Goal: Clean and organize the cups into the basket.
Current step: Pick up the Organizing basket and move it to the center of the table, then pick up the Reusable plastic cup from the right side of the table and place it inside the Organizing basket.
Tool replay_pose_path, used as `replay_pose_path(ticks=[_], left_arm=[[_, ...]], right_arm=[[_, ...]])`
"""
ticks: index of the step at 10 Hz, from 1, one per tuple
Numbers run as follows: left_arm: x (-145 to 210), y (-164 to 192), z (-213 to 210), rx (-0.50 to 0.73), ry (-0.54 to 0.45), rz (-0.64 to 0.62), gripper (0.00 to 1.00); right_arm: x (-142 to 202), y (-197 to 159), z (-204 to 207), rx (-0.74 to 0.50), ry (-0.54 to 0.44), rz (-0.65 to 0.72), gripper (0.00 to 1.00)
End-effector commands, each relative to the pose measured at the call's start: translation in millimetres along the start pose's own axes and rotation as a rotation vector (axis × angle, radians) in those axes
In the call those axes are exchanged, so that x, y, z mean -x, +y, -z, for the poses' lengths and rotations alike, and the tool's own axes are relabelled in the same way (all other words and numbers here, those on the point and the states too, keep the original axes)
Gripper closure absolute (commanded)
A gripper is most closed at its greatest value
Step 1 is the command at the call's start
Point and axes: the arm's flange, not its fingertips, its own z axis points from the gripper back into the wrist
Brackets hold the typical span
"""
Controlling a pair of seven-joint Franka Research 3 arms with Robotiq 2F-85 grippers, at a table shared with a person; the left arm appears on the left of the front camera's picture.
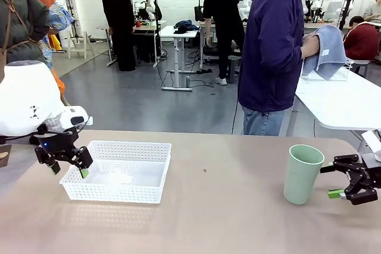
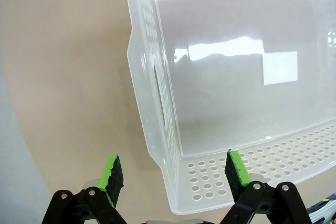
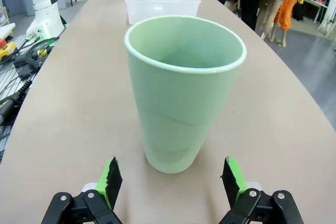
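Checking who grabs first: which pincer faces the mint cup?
The right pincer: open, it points at the upright mint cup, while the left pincer hovers open at the white basket edge.

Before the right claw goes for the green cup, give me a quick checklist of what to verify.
1. Right claw open: ok.
2. Mint cup upright on the table: ok.
3. Cup centred ahead of the right claw: ok, though not yet inside it.
4. Basket has room for a cup: ok.
5. Left claw free of the basket: cannot tell; it is open and straddles the basket's wall near a corner.
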Motion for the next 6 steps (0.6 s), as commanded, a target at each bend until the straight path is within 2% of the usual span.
replay_pose_path(ticks=[1, 6], left_arm=[[11.0, 3.6, 1.1, -0.022, -0.032, 0.002, 0.00], [8.0, 4.4, 7.0, -0.014, -0.023, -0.011, 0.00]], right_arm=[[10.4, -14.7, 14.1, 0.006, -0.033, 0.005, 0.00], [8.6, -29.2, 47.4, -0.066, -0.068, 0.043, 0.00]])
